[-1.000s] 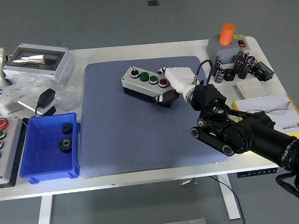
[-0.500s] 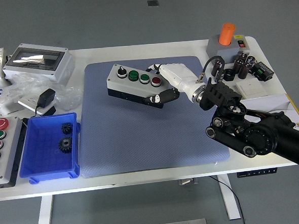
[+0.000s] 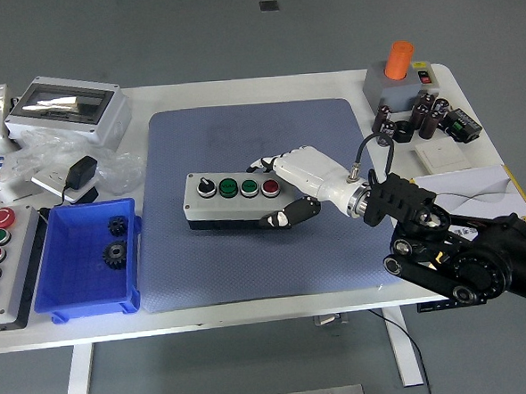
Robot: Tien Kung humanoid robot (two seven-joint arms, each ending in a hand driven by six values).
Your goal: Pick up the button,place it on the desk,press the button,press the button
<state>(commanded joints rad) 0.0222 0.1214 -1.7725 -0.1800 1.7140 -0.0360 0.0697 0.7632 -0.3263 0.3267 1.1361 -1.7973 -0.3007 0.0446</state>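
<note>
Carried down and leftward, the button box (image 3: 234,199) now is held level above the blue mat (image 3: 266,250), just right of the blue bin (image 3: 72,289). Right hand (image 3: 300,188) fingers still grasp its right end, steadying it for pressing.

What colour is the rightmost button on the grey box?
Red, seen in the head view.

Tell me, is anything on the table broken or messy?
Nothing looks broken or spilled. The right hand grips the button box, which is held level above the blue mat. The left side is cluttered: crumpled plastic wrap and a black adapter lie behind the blue bin.
</note>
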